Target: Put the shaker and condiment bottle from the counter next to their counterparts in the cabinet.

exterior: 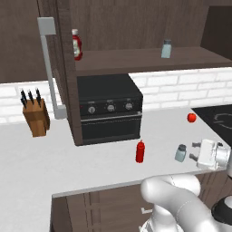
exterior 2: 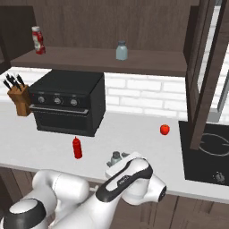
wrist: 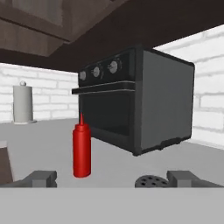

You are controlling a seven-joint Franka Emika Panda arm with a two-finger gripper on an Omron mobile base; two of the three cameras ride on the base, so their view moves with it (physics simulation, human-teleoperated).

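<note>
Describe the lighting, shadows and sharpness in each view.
Left base view: flat even light, no glare, no visible shadows under the condiment bottle and shaker. Right base view: same soft light, the cabinet shelf recess dark. Hand view: sharp toaster oven, the shaker's cap cropped at the bottom, the open gripper near it.

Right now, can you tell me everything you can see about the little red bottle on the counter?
The red bottle is a small squeeze bottle, red all over, with a pointed nozzle and no label. It looks like smooth plastic. It stands upright on the white counter, a little in front of the black oven, not touching it. The grey shaker stands apart to its right. The open gripper is low beside the shaker, and nothing grips the bottle.
</note>
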